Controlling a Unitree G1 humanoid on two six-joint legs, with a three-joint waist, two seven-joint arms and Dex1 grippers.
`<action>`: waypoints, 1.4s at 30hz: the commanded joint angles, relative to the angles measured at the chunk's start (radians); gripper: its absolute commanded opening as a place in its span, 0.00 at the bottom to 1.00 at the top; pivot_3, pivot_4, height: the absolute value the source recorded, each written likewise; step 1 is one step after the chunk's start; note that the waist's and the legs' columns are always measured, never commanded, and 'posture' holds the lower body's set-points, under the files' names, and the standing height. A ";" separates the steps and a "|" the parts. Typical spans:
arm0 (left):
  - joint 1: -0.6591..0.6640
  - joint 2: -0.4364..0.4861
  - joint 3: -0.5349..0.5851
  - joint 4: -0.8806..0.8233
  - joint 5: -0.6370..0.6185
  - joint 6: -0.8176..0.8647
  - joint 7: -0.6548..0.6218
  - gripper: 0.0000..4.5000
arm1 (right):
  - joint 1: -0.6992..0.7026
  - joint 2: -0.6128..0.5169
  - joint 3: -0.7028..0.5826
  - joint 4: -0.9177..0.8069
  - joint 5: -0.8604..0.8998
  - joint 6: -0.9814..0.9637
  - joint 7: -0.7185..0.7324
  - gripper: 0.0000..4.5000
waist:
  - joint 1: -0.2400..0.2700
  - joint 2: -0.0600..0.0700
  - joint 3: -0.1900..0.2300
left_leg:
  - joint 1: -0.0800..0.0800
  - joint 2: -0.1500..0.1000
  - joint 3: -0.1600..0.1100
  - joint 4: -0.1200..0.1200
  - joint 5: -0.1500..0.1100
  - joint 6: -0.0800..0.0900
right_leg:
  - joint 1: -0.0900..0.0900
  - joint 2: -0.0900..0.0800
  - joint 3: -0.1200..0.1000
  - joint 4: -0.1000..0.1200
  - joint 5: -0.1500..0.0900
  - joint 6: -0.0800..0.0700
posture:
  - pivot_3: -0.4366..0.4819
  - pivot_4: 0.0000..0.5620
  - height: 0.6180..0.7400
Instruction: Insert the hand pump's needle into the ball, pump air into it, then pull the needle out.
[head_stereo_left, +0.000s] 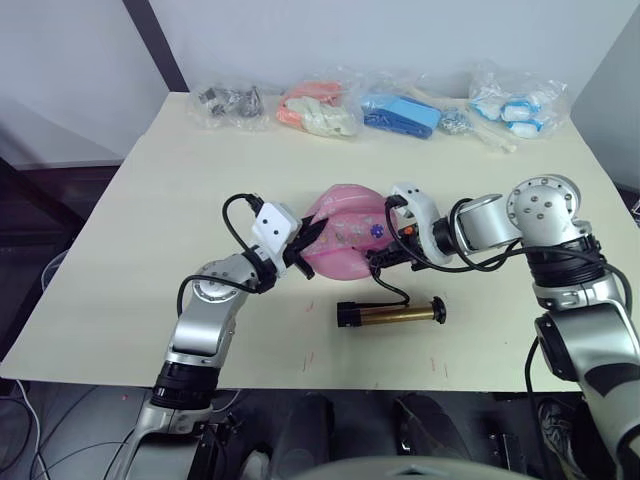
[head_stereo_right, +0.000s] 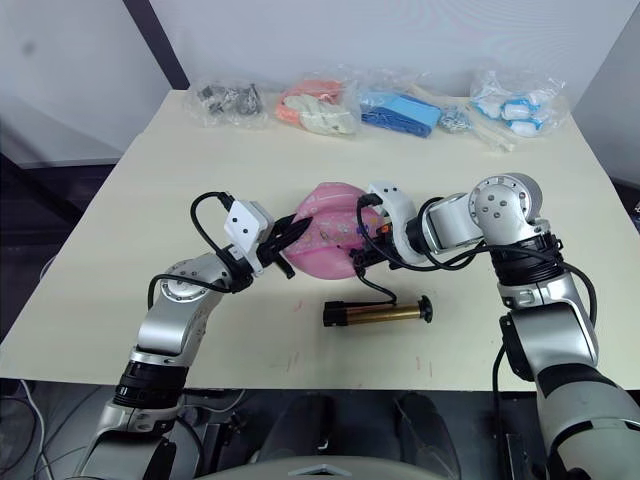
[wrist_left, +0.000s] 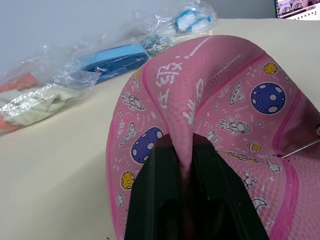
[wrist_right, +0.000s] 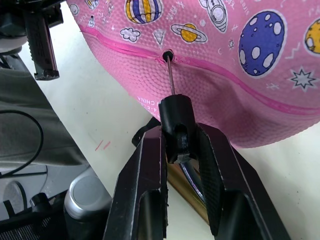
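Observation:
The pink ball (head_stereo_left: 345, 235), sagging and printed with cartoons, lies mid-table. My left gripper (wrist_left: 184, 147) is shut on a raised fold of the ball (wrist_left: 200, 95) at its left side. On the ball's right side, my right gripper (wrist_right: 179, 135) is shut on the black fitting (wrist_right: 176, 120) of the needle (wrist_right: 171, 75). The needle's tip sits in the valve hole on the ball's seam (wrist_right: 168, 54). The gold hand pump (head_stereo_left: 390, 313) lies flat on the table in front of the ball. Its thin black hose (head_stereo_left: 397, 290) curls up toward the right gripper (head_stereo_left: 385, 257).
Several clear bags line the table's far edge: dark hardware (head_stereo_left: 228, 102), orange and white items (head_stereo_left: 318, 108), blue items (head_stereo_left: 400, 112), white and blue items (head_stereo_left: 510, 108). The table's front edge (head_stereo_left: 330, 385) runs close in front of the pump.

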 joint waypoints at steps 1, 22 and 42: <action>0.002 0.009 -0.029 0.009 0.018 -0.025 -0.023 0.01 | -0.020 -0.006 0.026 -0.006 0.004 0.007 0.018 0.08 | 0.000 0.000 0.000 | 0.000 0.000 0.000 0.000 0.000 0.000 | 0.000 0.000 0.000 0.000 0.000 0.000 | 0.48 0.27 0.97; 0.017 0.015 -0.050 0.074 0.038 -0.117 -0.053 0.01 | -0.212 -0.024 0.210 0.220 0.062 0.007 0.028 0.08 | -0.001 0.000 0.000 | 0.000 0.000 0.000 -0.001 0.000 0.000 | 0.000 0.000 0.000 -0.001 0.000 0.000 | 0.48 0.27 0.97; 0.027 0.023 -0.069 0.092 0.055 -0.162 -0.070 0.01 | -0.468 0.011 0.467 0.455 0.077 0.007 0.230 0.08 | -0.001 0.001 0.001 | -0.001 0.000 0.000 -0.001 0.000 0.000 | -0.002 0.000 -0.001 -0.002 0.000 0.000 | 0.48 0.27 0.97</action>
